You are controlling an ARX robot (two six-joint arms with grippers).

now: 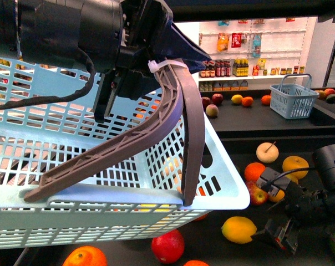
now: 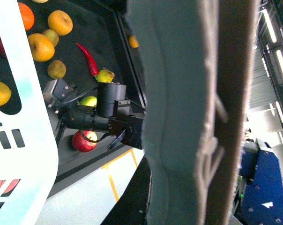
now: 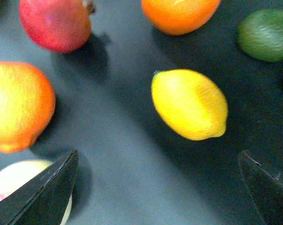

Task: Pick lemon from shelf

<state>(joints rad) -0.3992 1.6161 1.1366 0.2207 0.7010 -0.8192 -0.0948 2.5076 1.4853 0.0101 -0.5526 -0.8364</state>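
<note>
where the right gripper (image 1: 277, 213) hangs: lower right of the front view, low over the shelf (image 1: 234, 155)
right jaws: spread wide, holding nothing
lemon (image 1: 239, 229): on the shelf floor just left of the gripper; in the wrist view, between the fingertips (image 3: 48, 187) and beyond them, untouched
left gripper (image 1: 151, 72): upper left, clamped on the grey handle (image 1: 173, 111) of the pale blue basket (image 1: 101, 216)
red apple (image 1: 167, 245): lower left of the lemon

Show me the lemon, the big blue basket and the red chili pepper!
lemon (image 3: 189, 104), right wrist view, middle of its yellow skin.
big blue basket (image 1: 101, 211), front view, on its front rim.
red chili pepper (image 2: 88, 59), left wrist view, middle of its body.
</note>
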